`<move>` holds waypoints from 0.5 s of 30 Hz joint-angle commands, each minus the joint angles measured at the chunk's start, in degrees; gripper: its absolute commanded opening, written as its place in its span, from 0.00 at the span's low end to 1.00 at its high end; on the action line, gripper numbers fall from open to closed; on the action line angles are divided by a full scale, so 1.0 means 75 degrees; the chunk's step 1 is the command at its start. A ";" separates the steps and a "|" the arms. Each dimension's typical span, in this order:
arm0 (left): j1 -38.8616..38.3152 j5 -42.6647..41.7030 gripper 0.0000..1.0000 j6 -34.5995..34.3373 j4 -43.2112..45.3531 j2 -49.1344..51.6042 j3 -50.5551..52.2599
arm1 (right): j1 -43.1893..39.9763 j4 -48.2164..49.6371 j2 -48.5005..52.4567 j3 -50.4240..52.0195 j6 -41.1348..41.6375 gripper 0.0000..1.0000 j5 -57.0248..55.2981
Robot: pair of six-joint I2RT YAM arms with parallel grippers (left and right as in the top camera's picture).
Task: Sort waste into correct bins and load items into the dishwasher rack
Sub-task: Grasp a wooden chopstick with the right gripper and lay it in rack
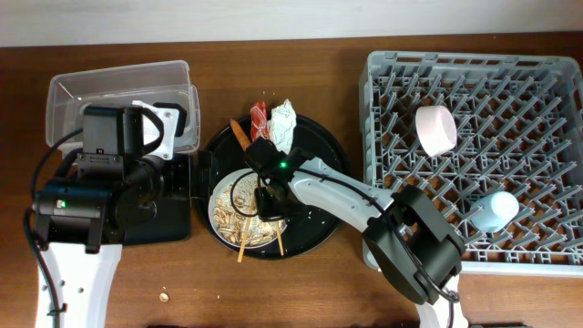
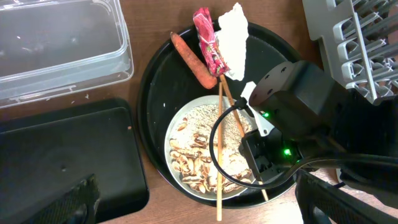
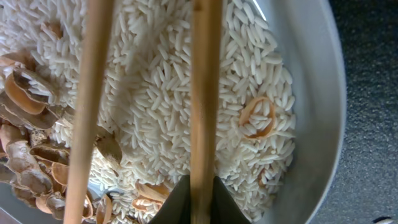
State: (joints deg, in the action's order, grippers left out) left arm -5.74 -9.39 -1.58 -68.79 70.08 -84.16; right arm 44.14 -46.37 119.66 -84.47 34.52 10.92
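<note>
right gripper (image 3: 198,194): pinching one of the chopsticks (image 2: 219,155) over the plate (image 2: 171,134)
left gripper (image 2: 214,202): fingers spread, empty
plate: holds food scraps (image 2: 199,158), sits on round tray (image 2: 155,81)
wrapper (image 2: 208,37): red-white, on tray beside tissue (image 2: 235,37) and carrot stick (image 2: 193,60); print unreadable
rack (image 1: 474,55): holds bowl (image 1: 435,129), cup (image 1: 496,211)

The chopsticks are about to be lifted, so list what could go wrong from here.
1. The right gripper is closed on only one chopstick; the other chopstick may stay behind or roll off.
2. Both lie on rice and shells in the white plate; lifting could flick scraps onto the round black tray.
</note>
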 commanded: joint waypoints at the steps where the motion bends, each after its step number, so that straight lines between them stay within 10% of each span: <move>1: -0.0023 0.0032 1.00 -0.0076 0.0017 -0.0061 -0.0035 | 0.0015 0.0003 -0.0551 0.0032 0.0029 0.10 -0.0207; 8: -0.0023 0.0032 1.00 -0.0076 0.0015 -0.0061 -0.0035 | -0.0163 -0.0344 -0.2180 0.0032 0.0006 0.08 -0.1192; 15: -0.0023 0.0032 1.00 -0.0076 0.0015 -0.0061 -0.0038 | -0.3194 -0.1582 -0.3159 0.0032 -0.1440 0.04 -0.1227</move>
State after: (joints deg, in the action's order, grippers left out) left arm -5.74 -9.39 -1.58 -68.79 70.06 -84.16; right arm 25.76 -55.64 97.10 -84.42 29.82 2.61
